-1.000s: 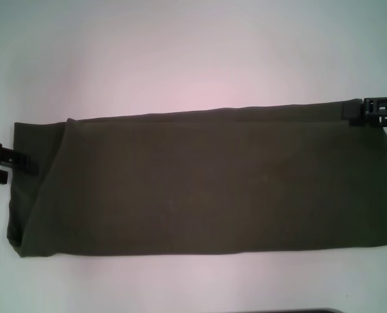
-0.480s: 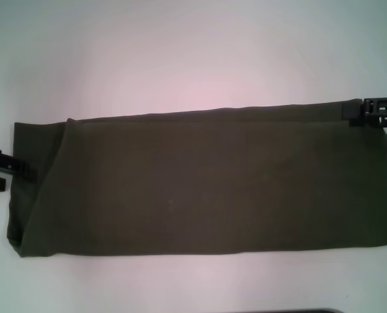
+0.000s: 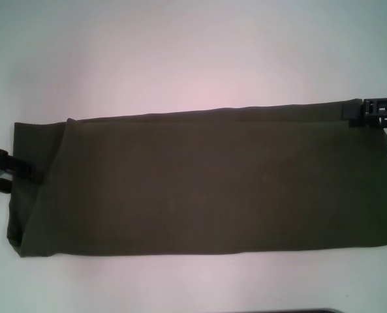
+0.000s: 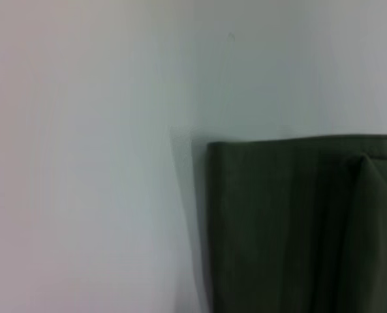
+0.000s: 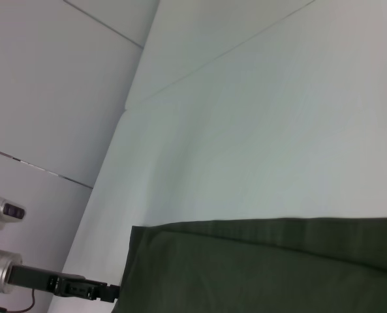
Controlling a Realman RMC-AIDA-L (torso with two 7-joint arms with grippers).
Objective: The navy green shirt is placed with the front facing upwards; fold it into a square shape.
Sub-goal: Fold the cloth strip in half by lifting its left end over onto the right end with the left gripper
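Observation:
The navy green shirt (image 3: 206, 182) lies flat on the white table as a long band running left to right, plain green side up, with no letters or collar showing. A narrower layer sticks out at its left end (image 4: 297, 228). My left gripper (image 3: 4, 175) is at the middle of the shirt's left edge, open, with one finger (image 3: 20, 167) over the cloth. It also shows far off in the right wrist view (image 5: 108, 290). My right gripper (image 3: 357, 112) hovers above the shirt's far right corner. The right wrist view shows the shirt's far edge (image 5: 265, 267).
The white table (image 3: 180, 52) stretches bare beyond the shirt and in a strip in front of it. A thin dark thing (image 3: 284, 311) shows at the near edge of the head view. Grey wall panels (image 5: 49, 85) stand beyond the table's left side.
My left gripper has slid a little toward me along the shirt's left edge. The shirt and my right gripper have not moved.

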